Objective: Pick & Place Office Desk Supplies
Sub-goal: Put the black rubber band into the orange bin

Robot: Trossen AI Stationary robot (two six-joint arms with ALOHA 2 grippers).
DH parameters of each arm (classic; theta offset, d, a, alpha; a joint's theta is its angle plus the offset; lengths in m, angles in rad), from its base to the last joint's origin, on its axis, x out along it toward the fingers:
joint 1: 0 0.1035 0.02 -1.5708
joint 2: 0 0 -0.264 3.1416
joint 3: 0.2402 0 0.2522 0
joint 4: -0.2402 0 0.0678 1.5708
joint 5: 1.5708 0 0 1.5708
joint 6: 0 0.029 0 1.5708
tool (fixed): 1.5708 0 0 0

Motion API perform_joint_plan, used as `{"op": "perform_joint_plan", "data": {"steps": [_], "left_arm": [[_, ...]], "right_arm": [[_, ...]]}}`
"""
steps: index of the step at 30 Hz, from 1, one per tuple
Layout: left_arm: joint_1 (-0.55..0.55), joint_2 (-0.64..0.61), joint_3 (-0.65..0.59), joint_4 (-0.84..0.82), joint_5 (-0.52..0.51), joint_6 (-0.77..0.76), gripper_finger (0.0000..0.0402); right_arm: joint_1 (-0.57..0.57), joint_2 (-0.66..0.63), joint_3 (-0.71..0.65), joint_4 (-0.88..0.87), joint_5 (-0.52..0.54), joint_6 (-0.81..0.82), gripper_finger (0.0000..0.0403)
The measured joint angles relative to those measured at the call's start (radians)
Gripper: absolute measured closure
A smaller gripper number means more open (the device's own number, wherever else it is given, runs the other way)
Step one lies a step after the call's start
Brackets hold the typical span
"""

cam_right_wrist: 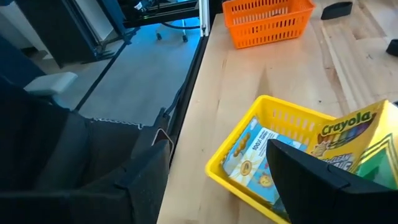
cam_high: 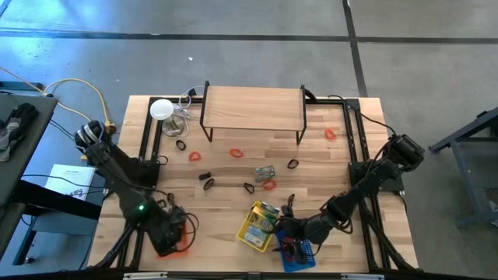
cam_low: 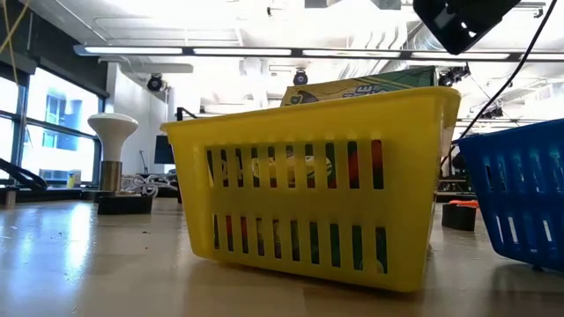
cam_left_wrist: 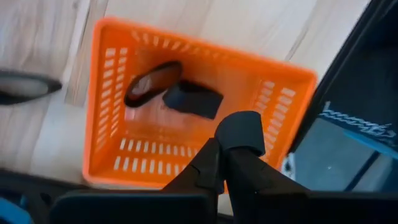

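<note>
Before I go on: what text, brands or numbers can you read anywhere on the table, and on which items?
"Crayola": crayon box in the yellow basket.
"100": flat packet in the same basket; its other print is too blurred to read.
Paper sheet beside the table: print too small to read.

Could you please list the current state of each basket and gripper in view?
Orange basket: upright, holding two dark items.
Yellow basket: upright, holding a crayon box and packets.
Blue basket: upright, contents unclear.
Left gripper: nearly shut on a dark item, above the orange basket.
Right gripper: open, over the yellow basket.
</note>
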Motion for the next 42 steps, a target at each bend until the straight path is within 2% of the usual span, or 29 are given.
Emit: {"op": "perform_joint_plan", "data": {"steps": [6,12,16,19,22,25,28,31,33,36,38,42], "left_arm": [[-0.006,0.03,0.0,-0.03,-0.005,-0.041,0.0328],[-0.007,0.068,0.0,-0.029,0.026,0.067,0.0267],[0.003,0.066,0.0,-0.055,0.079,0.148,0.026],[0.036,0.043,0.0,-0.078,0.158,0.178,0.026],[0.113,0.005,0.002,-0.087,0.281,0.245,0.0259],[0.212,-0.048,0.005,-0.132,0.324,0.326,0.0259],[0.31,-0.096,0.005,-0.242,0.229,0.499,0.0259],[0.403,-0.125,0.005,-0.304,-0.004,0.719,0.0259],[0.454,-0.13,0.005,-0.276,-0.147,0.828,0.0259],[0.511,-0.113,0.002,-0.165,-0.308,0.928,0.0259],[0.557,-0.083,0.002,-0.071,-0.357,0.96,0.0259],[0.657,-0.007,0.002,0.004,-0.35,0.935,0.0259]], "right_arm": [[0.0,0.0,0.0,0.009,0.0,-0.056,0.0147],[0.0,0.0,0.0,0.009,-0.003,-0.075,0.0147],[0.0,0.0,0.0,0.009,-0.021,-0.075,0.0147],[0.0,0.0,0.0,0.015,-0.021,-0.075,0.0147],[-0.006,0.0,0.0,0.025,-0.023,-0.082,0.0147],[-0.016,0.0,0.0,0.038,-0.023,-0.082,0.0147],[-0.026,0.0,0.0,0.034,-0.023,-0.077,0.0147],[-0.033,0.0,0.0,0.034,-0.023,-0.074,0.0147],[-0.032,0.0,0.0,0.034,-0.022,-0.074,0.0147],[-0.032,0.0,0.0,0.028,-0.024,-0.074,0.0147],[-0.032,0.0,0.0,0.025,-0.026,-0.075,0.0147],[-0.032,0.0,0.0,0.024,-0.027,-0.075,0.0147]]}}
